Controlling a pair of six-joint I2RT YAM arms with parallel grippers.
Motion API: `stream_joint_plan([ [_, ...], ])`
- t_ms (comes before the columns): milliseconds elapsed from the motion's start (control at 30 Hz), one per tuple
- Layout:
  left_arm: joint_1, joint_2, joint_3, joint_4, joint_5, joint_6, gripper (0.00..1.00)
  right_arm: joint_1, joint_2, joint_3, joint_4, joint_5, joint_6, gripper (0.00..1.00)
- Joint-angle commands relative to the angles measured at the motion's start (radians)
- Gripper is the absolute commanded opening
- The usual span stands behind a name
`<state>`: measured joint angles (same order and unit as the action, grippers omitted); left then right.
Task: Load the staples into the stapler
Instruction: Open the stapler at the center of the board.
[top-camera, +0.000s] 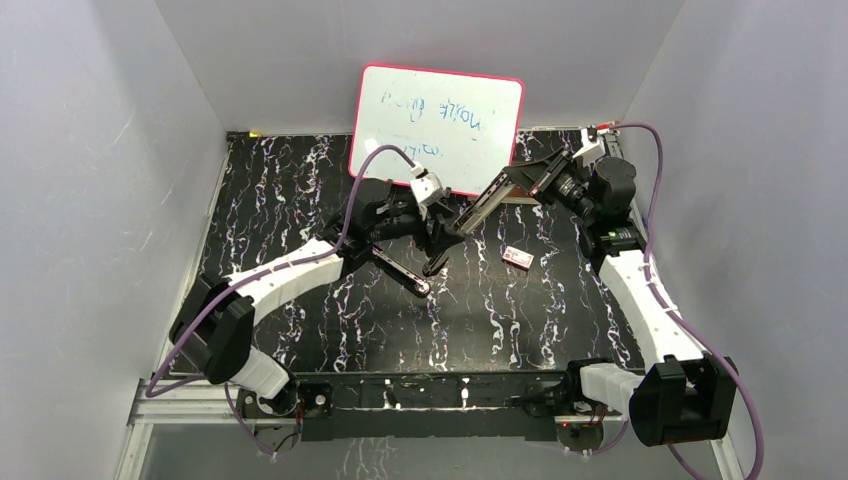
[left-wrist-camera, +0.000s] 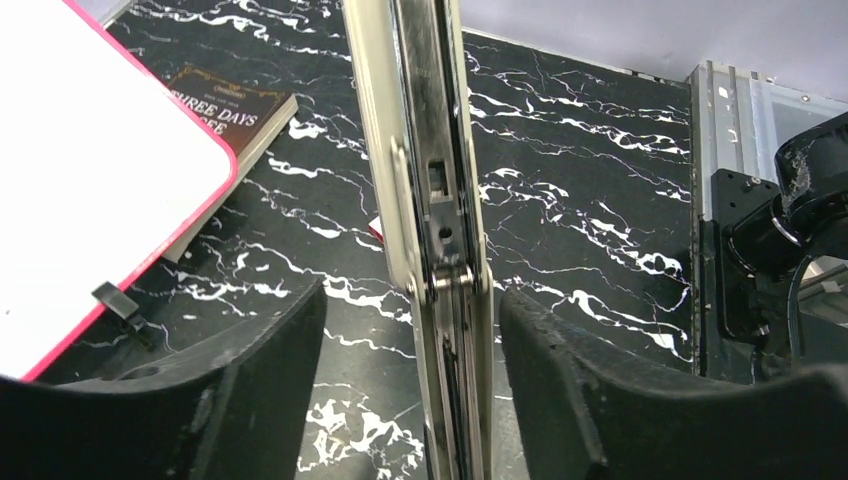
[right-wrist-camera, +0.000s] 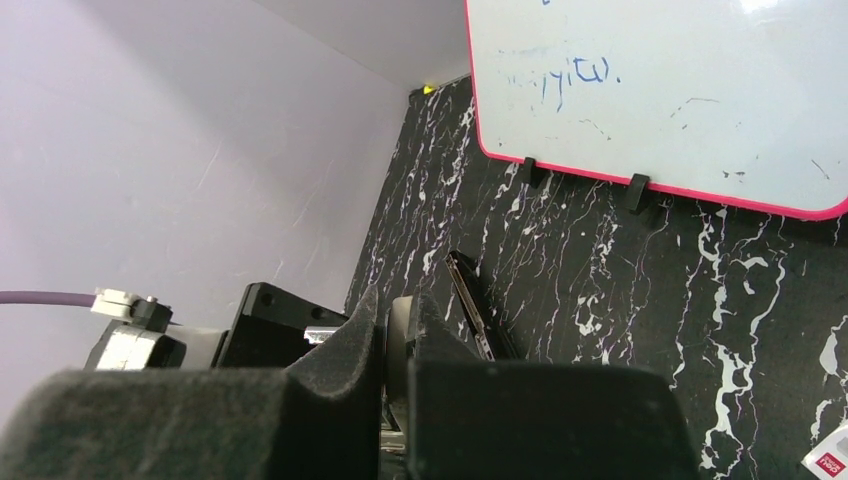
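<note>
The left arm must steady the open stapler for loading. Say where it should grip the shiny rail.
Grip the stapler by its shiny rail, across the long sides, near the pin. Close the left gripper straight in: its open fingers straddle the long, thin rail, so it likely needs no turning.

A pink-rimmed whiteboard (top-camera: 437, 128) with faint blue scribbles stands at the back of the black, white-veined marble tabletop (top-camera: 285, 190), on small black feet (right-wrist-camera: 636, 192); a brown book (left-wrist-camera: 232, 108) lies partly hidden by its edge; a small white box with a red label (top-camera: 517, 257) lies right of centre.
</note>
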<state>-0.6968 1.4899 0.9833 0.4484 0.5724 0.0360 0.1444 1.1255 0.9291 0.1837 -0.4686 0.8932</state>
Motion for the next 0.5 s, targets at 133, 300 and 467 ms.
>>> stream_joint_plan([
  [133,-0.016,0.034,0.099,-0.03,0.093,0.063,0.43,-0.002,-0.035,-0.022,0.125,-0.021,0.069,0.0],
  [300,-0.017,0.039,0.109,-0.089,0.107,0.09,0.23,-0.002,-0.038,-0.032,0.129,-0.018,0.072,0.0],
  [467,-0.016,-0.004,0.107,-0.196,0.086,0.171,0.0,-0.003,-0.044,-0.046,0.122,0.0,0.058,0.0],
])
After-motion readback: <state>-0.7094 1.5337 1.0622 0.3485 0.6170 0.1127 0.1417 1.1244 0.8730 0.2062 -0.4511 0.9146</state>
